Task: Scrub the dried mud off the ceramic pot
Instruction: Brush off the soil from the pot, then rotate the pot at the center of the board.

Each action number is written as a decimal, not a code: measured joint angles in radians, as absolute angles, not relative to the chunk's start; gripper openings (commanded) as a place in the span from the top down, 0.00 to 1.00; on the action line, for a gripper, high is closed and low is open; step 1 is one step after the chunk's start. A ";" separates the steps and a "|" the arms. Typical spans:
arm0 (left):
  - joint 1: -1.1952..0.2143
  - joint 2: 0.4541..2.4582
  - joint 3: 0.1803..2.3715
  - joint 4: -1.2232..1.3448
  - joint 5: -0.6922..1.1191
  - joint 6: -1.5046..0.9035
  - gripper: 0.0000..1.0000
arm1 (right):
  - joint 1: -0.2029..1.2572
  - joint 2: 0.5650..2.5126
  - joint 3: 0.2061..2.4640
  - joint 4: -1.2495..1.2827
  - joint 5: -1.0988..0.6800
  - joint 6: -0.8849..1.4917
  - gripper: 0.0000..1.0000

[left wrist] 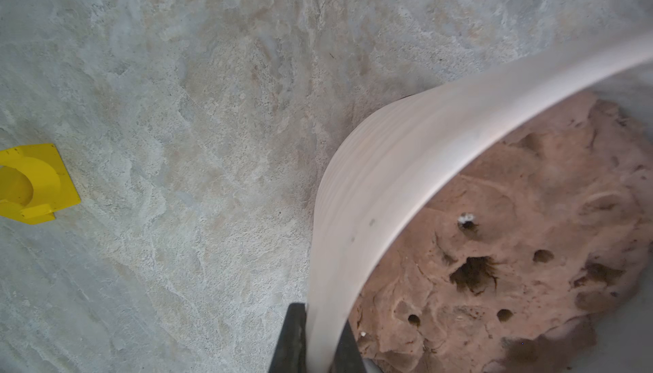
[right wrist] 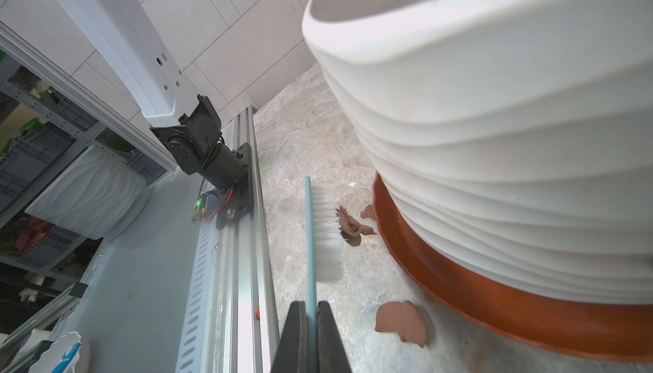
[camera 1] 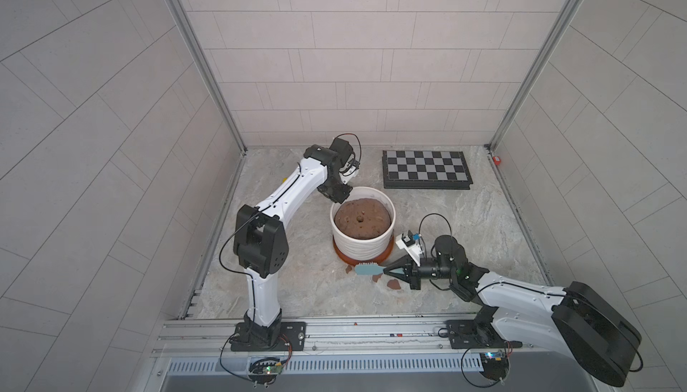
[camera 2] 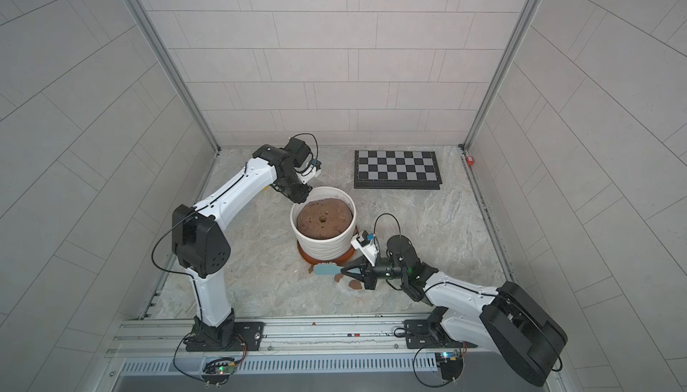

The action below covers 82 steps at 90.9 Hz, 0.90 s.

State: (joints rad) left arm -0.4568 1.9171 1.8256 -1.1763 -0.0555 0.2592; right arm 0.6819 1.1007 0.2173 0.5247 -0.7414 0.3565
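At the pot's rim the left gripper point(camera 1: 336, 196) is clamped on the white pot point(camera 1: 362, 246), one finger outside, one inside by the soil point(camera 1: 362, 218). The pot stands on a saucer point(camera 1: 345, 258), just beyond the right gripper point(camera 1: 394, 270), which is closed tight on a blue brush point(camera 1: 366, 269) handle, bristles facing the pot but short of it. Mud flakes point(right wrist: 401, 322) lie on the table point(camera 1: 297, 289) between brush and saucer, one just beside this gripper

Chessboard point(camera 1: 426, 169) flat at back; orange saucer point(right wrist: 494, 307) nr blue brush point(camera 1: 366, 269); yellow pc point(left wrist: 33, 185) on stone floor point(left wrist: 176, 106).
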 measured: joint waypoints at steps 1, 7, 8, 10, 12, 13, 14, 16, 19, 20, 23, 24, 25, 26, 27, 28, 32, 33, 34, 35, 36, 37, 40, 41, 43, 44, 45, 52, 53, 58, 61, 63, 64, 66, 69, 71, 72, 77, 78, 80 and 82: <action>-0.456 1.917 1.826 -1.176 -0.056 0.259 1.00 | 0.680 1.097 0.217 0.530 -0.744 0.360 1.00; -0.453 1.917 1.826 -1.176 -0.055 0.259 1.00 | 0.667 1.081 0.217 0.554 -0.756 0.380 1.00; -0.453 1.917 1.826 -1.176 -0.055 0.259 1.00 | 0.665 1.079 0.217 0.557 -0.758 0.383 1.00; -0.451 1.917 1.826 -1.176 -0.055 0.259 1.00 | 0.661 1.074 0.217 0.564 -0.764 0.387 1.00; -0.450 1.917 1.826 -1.176 -0.055 0.260 1.00 | 0.657 1.068 0.217 0.570 -0.768 0.394 1.00; -0.449 1.917 1.826 -1.176 -0.055 0.260 1.00 | 0.655 1.066 0.217 0.572 -0.770 0.395 1.00; -0.449 1.917 1.826 -1.176 -0.055 0.260 1.00 | 0.653 1.064 0.217 0.573 -0.772 0.397 1.00; -0.449 1.917 1.826 -1.176 -0.055 0.262 1.00 | 0.651 1.058 0.217 0.577 -0.775 0.401 1.00; -0.448 1.917 1.826 -1.176 -0.054 0.263 0.99 | 0.650 1.050 0.217 0.577 -0.782 0.405 1.00; -0.448 1.917 1.826 -1.176 -0.054 0.263 0.99 | 0.650 1.048 0.217 0.577 -0.784 0.405 1.00; -0.447 1.917 1.826 -1.176 -0.053 0.266 0.99 | 0.649 1.038 0.217 0.575 -0.791 0.406 1.00; -0.447 1.917 1.826 -1.176 -0.052 0.267 0.99 | 0.649 1.036 0.217 0.575 -0.793 0.408 1.00; -0.447 1.917 1.826 -1.176 -0.052 0.269 0.99 | 0.649 1.033 0.217 0.574 -0.796 0.408 1.00; -0.447 1.917 1.826 -1.176 -0.052 0.270 0.99 | 0.649 1.031 0.217 0.574 -0.799 0.408 1.00; -0.447 1.917 1.827 -1.176 -0.052 0.272 0.99 | 0.649 1.028 0.218 0.572 -0.801 0.408 1.00; -0.445 1.917 1.827 -1.174 -0.051 0.278 0.99 | 0.649 1.026 0.218 0.571 -0.805 0.408 1.00; -0.445 1.920 1.831 -1.174 -0.049 0.291 0.99 | 0.649 1.017 0.221 0.560 -0.818 0.408 1.00; -0.445 1.921 1.832 -1.174 -0.048 0.295 0.99 | 0.649 1.015 0.221 0.558 -0.821 0.408 1.00; -0.445 1.922 1.833 -1.174 -0.047 0.300 0.99 | 0.649 1.013 0.223 0.555 -0.825 0.408 1.00; -0.445 1.924 1.835 -1.174 -0.046 0.304 0.99 | 0.649 1.012 0.223 0.552 -0.828 0.408 1.00; -0.445 1.925 1.837 -1.175 -0.046 0.307 0.99 | 0.649 1.011 0.224 0.551 -0.832 0.408 1.00; -0.445 1.927 1.841 -1.176 -0.044 0.313 0.99 | 0.649 1.010 0.225 0.549 -0.835 0.407 1.00; -0.445 1.934 1.848 -1.177 -0.041 0.328 0.98 | 0.649 1.006 0.227 0.543 -0.844 0.408 1.00; -0.445 1.936 1.851 -1.178 -0.039 0.334 0.98 | 0.649 1.005 0.228 0.542 -0.847 0.408 1.00; -0.445 1.942 1.859 -1.180 -0.035 0.347 0.98 | 0.649 1.003 0.228 0.539 -0.852 0.408 1.00; -0.445 1.944 1.863 -1.181 -0.033 0.352 0.98 | 0.649 1.002 0.229 0.538 -0.857 0.408 1.00; -0.445 1.947 1.866 -1.182 -0.031 0.357 0.97 | 0.649 1.002 0.229 0.536 -0.859 0.408 1.00; -0.443 1.971 1.899 -1.193 -0.017 0.398 0.97 | 0.649 1.001 0.237 0.524 -0.879 0.408 1.00; -0.443 1.974 1.904 -1.195 -0.016 0.405 0.97 | 0.649 1.001 0.238 0.522 -0.881 0.408 1.00; -0.441 1.993 1.932 -1.206 -0.010 0.434 0.96 | 0.649 1.000 0.245 0.516 -0.890 0.408 1.00; -0.441 2.005 1.949 -1.214 -0.005 0.449 0.96 | 0.649 0.999 0.248 0.513 -0.895 0.408 1.00; -0.440 2.013 1.959 -1.219 -0.003 0.458 0.96 | 0.649 0.999 0.250 0.509 -0.896 0.408 1.00; -0.440 2.017 1.966 -1.222 -0.002 0.463 0.96 | 0.649 0.998 0.251 0.508 -0.898 0.408 1.00; -0.440 2.024 1.976 -1.227 0.000 0.469 0.95 | 0.649 0.997 0.253 0.504 -0.900 0.408 1.00; -0.440 2.033 1.989 -1.232 0.004 0.481 0.95 | 0.649 0.995 0.256 0.498 -0.901 0.408 1.00; -0.439 2.037 1.996 -1.234 0.007 0.486 0.94 | 0.649 0.992 0.258 0.494 -0.901 0.407 1.00; -0.439 2.038 1.999 -1.235 0.008 0.488 0.94 | 0.649 0.992 0.258 0.492 -0.901 0.407 1.00; -0.439 2.045 2.008 -1.239 0.012 0.496 0.92 | 0.649 0.985 0.264 0.478 -0.901 0.403 1.00; -0.439 2.046 2.009 -1.239 0.012 0.499 0.92 | 0.649 0.984 0.265 0.476 -0.901 0.402 1.00; -0.439 2.046 2.011 -1.240 0.013 0.500 0.90 | 0.649 0.983 0.267 0.472 -0.901 0.401 1.00; -0.439 2.046 2.011 -1.240 0.013 0.500 0.88 | 0.649 0.982 0.270 0.468 -0.900 0.400 1.00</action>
State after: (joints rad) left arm -0.4385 2.0460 2.0106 -1.2396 0.0128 0.5003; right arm 0.6495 0.9825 0.2695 0.4679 -0.9005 0.3996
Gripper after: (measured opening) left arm 0.128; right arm 0.052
